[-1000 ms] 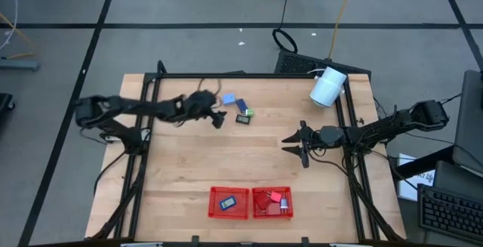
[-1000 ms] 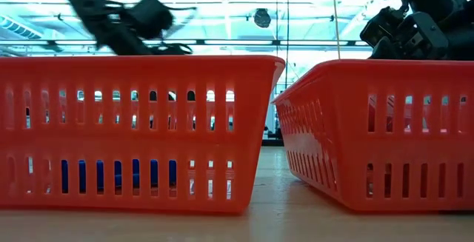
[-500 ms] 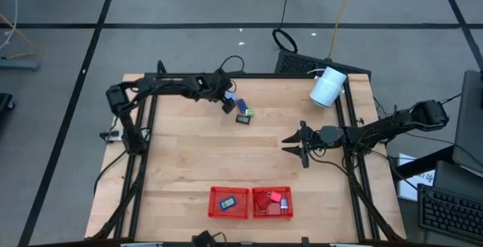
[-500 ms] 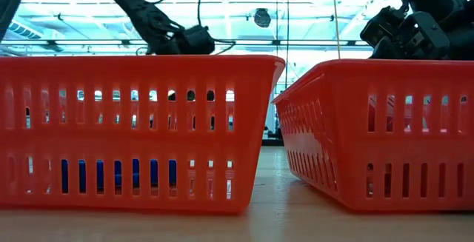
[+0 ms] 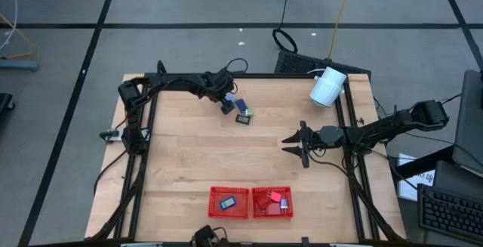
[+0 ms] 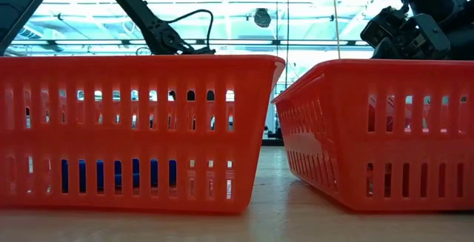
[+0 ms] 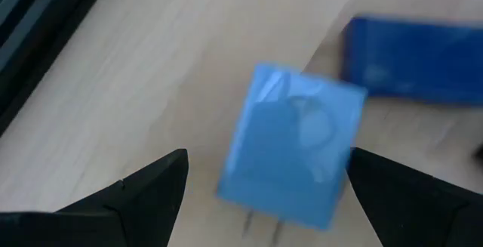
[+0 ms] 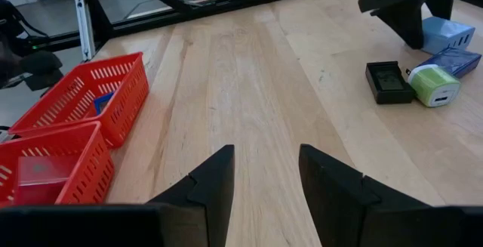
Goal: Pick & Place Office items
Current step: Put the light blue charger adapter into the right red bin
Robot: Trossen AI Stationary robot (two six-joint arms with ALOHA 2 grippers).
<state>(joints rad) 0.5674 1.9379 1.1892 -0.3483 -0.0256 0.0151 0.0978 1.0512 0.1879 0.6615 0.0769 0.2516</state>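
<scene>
A cluster of office items lies near the table's far edge: a light blue block (image 5: 229,98), a dark blue block (image 5: 240,105), a black piece (image 5: 243,118) and a green-and-white piece (image 5: 250,113). My left gripper (image 5: 226,105) is open and hangs just over the light blue block (image 7: 290,145), one finger on either side of it, with the dark blue block (image 7: 415,58) beyond. My right gripper (image 5: 294,145) waits open above the table's right middle. From the right wrist view the cluster (image 8: 423,73) shows with the left gripper (image 8: 404,5) over it.
Two red mesh trays stand at the near edge: the left tray (image 5: 229,202) holds a blue piece, the right tray (image 5: 272,202) holds red pieces. A large white cylinder (image 5: 328,86) lies at the far right corner. Bare wood spans the table's middle (image 5: 226,156).
My left arm has swung from the table's left side toward the far edge and right, bringing its gripper down over the item cluster; it now straddles the light blue block. The items and my right arm have kept still.
</scene>
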